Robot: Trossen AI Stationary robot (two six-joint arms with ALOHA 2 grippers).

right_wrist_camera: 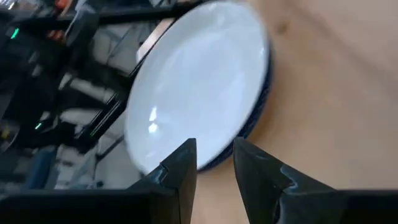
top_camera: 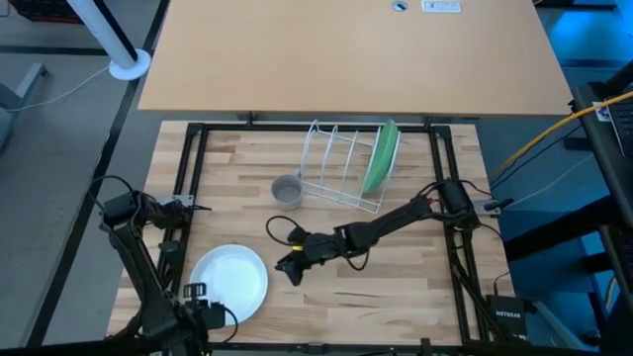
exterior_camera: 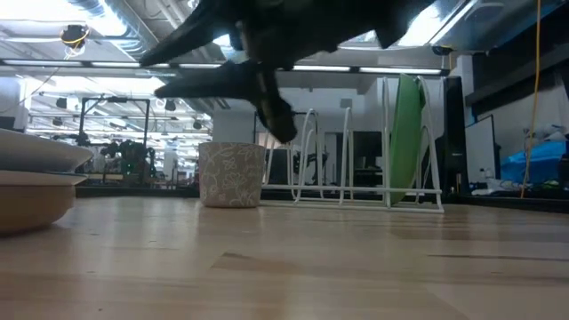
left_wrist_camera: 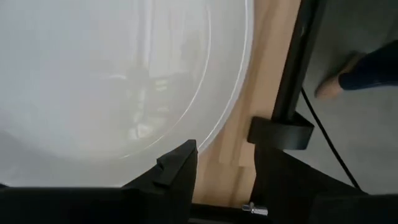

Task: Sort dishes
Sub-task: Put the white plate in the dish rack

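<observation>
Right claw point(top_camera: 289, 267) hangs over the middle of the tabletop point(top_camera: 396, 287), a little toward the near edge, aimed at the plate stack; fingers a narrow gap apart, nothing between them. Right wrist view confirms: both fingers bare, stack just ahead. Low view shows the claw off the wood, well above it.

Left claw point(left_wrist_camera: 224, 168) waits at the near-left corner, just beside the stack, slightly parted, empty.

Progress:
- Green plate point(top_camera: 380, 158) done. It stands on edge in the white wire rack point(top_camera: 331, 163) near the far edge, in the slot at the rack's right end. Remaining slots empty.
- White plate point(top_camera: 229, 282) not yet moved. It lies flat on top of the stack near the near-left corner.
- Dark blue plate point(right_wrist_camera: 258, 112) directly under the white one; only its rim shows, in the right wrist view.
- Brown-orange plate point(exterior_camera: 31, 200) probably the lowest piece at the left of the low view, though that view shows too little of it to be sure.

Small grey cup point(top_camera: 286, 191) stands just left of the rack, upright.

Judgement: one of four racked, roughly a quarter through. Next likely pick is the white plate, by its rim.
</observation>
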